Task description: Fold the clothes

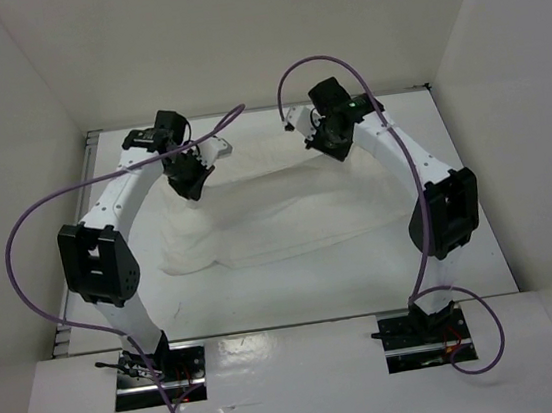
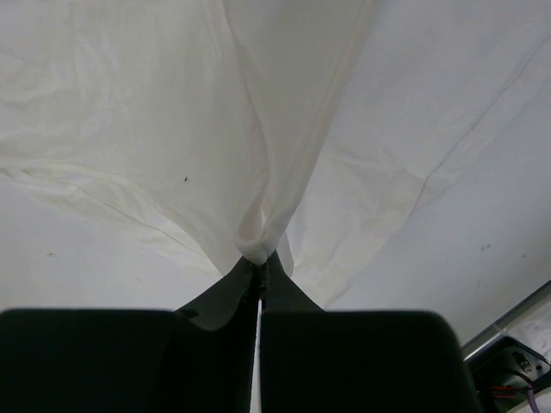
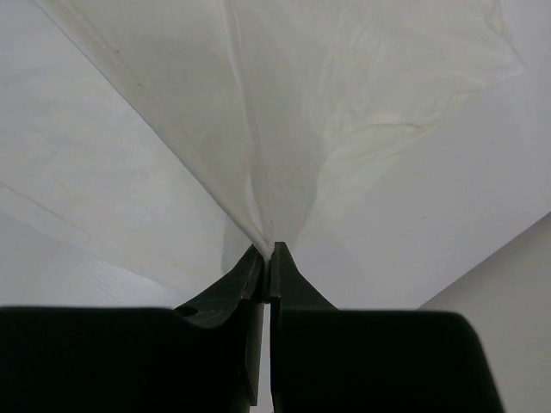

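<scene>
Holding the clothes [image 1: 277, 216] up by far edge w/ both grippers
Clamped on far-left corner w/ L gripper [image 1: 191, 185], tips pressed tight on a small bunched fold in L wrist view; clamped same way on far-right corner w/ R gripper [image 1: 331, 147], tips closed on a pinch of white fabric in R wrist view. Strung btwn the two w/ a sagging top edge, then spread wrinkled down onto table [image 1: 297, 295] mid-workspace, well apart from arm bases. Tiny dark speck on cloth in L wrist view, can't tell what
</scene>
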